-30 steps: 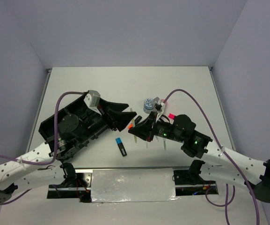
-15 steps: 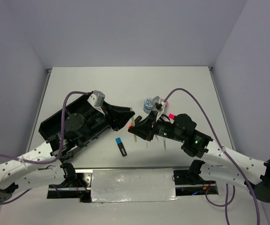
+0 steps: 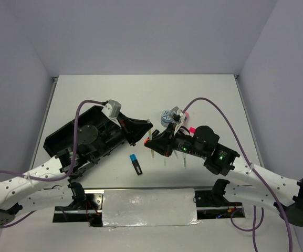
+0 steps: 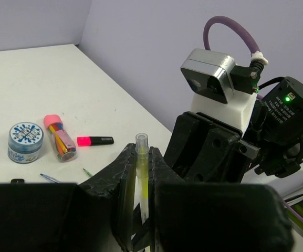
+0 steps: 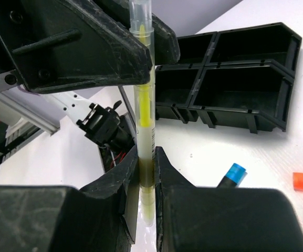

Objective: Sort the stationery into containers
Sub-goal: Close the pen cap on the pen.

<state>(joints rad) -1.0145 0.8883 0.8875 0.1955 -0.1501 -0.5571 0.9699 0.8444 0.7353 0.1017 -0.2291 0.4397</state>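
- As the two arms faced each other over the white table (image 3: 209,94), the left pincer (image 4: 142,157) was clamped on a thin translucent plastic pen with a yellow core (image 4: 142,178), which stood upright between its fingers
- The right pincer (image 5: 147,163) was closed on the same pen's other end, so the pen bridged the two pincers, tip to tip
- Beyond the left pincer's tips lay a round blue-white jar (image 4: 25,142), a pink-orange striped tube (image 4: 60,137) just beside it, and a black highlighter with a pink cap (image 4: 94,140) near the tube
- Beyond the right pincer sat the black plastic organiser tray with rectangular compartments (image 5: 246,63); a black highlighter with a blue cap (image 5: 231,175) lay on the table close beside its fingers, between them and the tray
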